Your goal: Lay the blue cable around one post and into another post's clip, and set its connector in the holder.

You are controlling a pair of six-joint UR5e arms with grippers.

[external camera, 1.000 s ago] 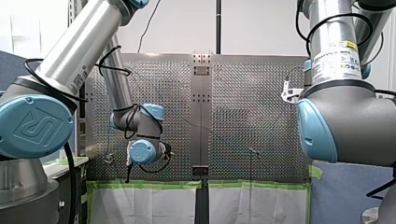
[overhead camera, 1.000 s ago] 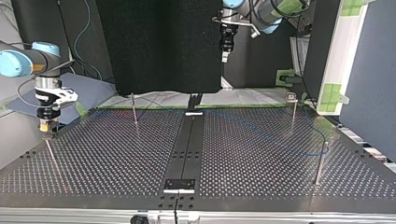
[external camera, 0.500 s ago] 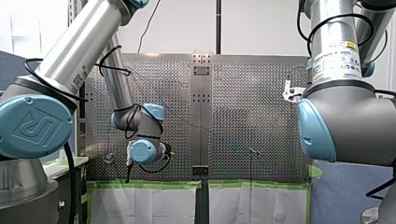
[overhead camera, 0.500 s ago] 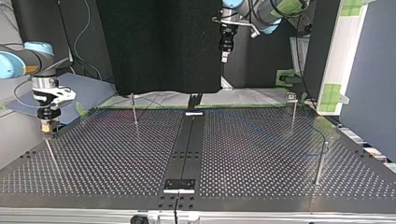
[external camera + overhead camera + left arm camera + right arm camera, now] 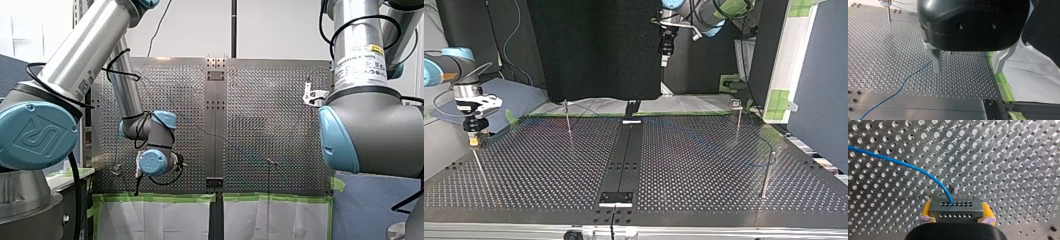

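Apparently near the end. Pinching the connector [image 5: 956,208] between the yellow pads [image 5: 926,210] of my right end effector [image 5: 474,142], at nine o'clock in the top view, just above a thin post [image 5: 480,167]; not yet released into any holder. Holding my left end effector [image 5: 967,68] spread and empty, high at twelve o'clock. Trailing the blue cable [image 5: 905,81] slack over the tabletop [image 5: 549,170] toward three o'clock; cannot tell whether it rounds a post there, nor find it in a clip. Probably left: seating and releasing the connector

Perforated table [image 5: 549,170], blue cable [image 5: 913,167], upright posts [image 5: 768,172]
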